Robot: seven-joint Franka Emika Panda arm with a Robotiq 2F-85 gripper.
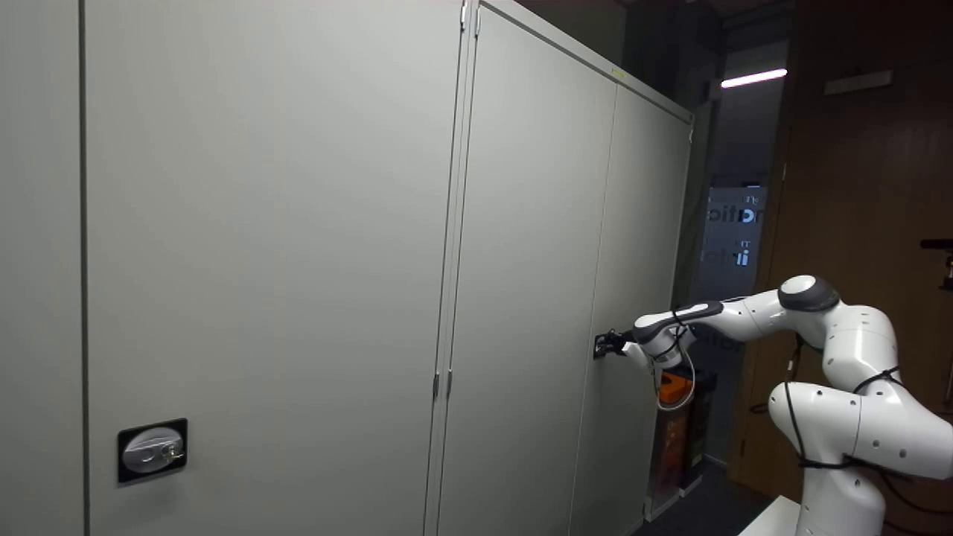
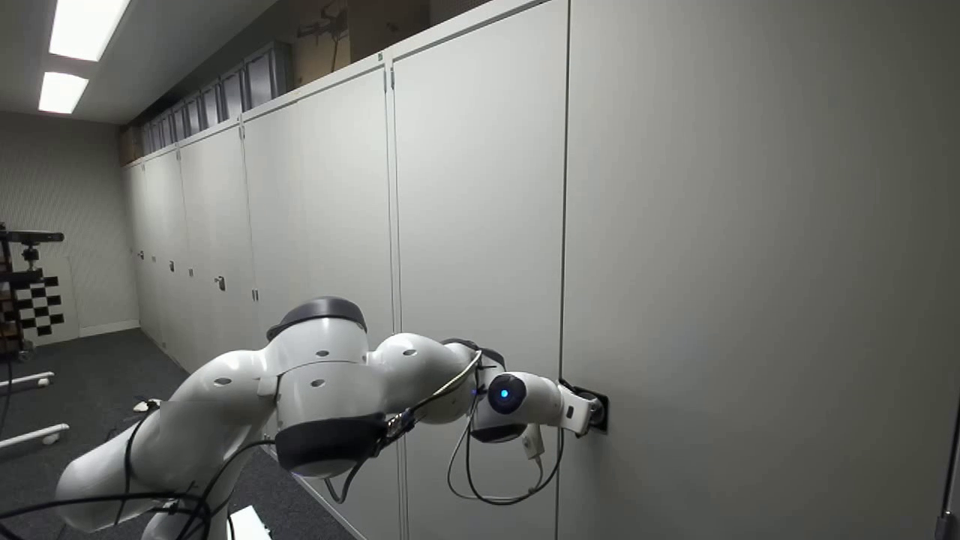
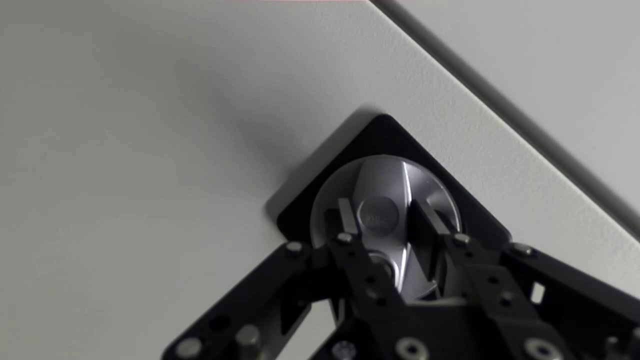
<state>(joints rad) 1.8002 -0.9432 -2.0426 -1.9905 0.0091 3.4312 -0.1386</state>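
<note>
- Jaws, mine, black: large at the lower edge of the wrist view, parted, one on each side of a turn handle (image 3: 381, 200). Whether they press on it I cannot tell.
- Turn handle, satin metallic grey: between my jaws, running roughly up and down the wrist view; round emblem on its face, lettering too faint for me to read.
- Ringed fitting (image 3: 388, 262), round: low on the handle, partly covered by my jaws.
- Round dish (image 3: 429, 184), same grey: around the handle.
- Backing plate (image 3: 387, 135), black, rounded corners: around the dish, standing cornerwise in the wrist view.
- Cabinet door (image 2: 757, 240), pale grey: carries the plate, just beside a dark vertical seam (image 2: 564, 225).
- Arm, mine (image 1: 860, 406), white with dark grey caps: reaches to the plate in both exterior views.
- Cable loop (image 2: 504, 502), black: hangs below my wrist.
- White surface (image 1: 774, 519): at the foot of my arm.
- Oval lock (image 1: 145, 452), grey on black: on another cabinet door in an exterior view, well apart from my jaws; key (image 1: 176, 451) in place.
- Orange-topped bin (image 1: 674, 388): behind my wrist in that view.
- Storage boxes (image 2: 259, 79), grey: in a row atop the cabinets.
- Checkerboard (image 2: 39, 306), black and white: near the left edge of an exterior view.
- Ceiling lights (image 2: 88, 27), two: lit.
</note>
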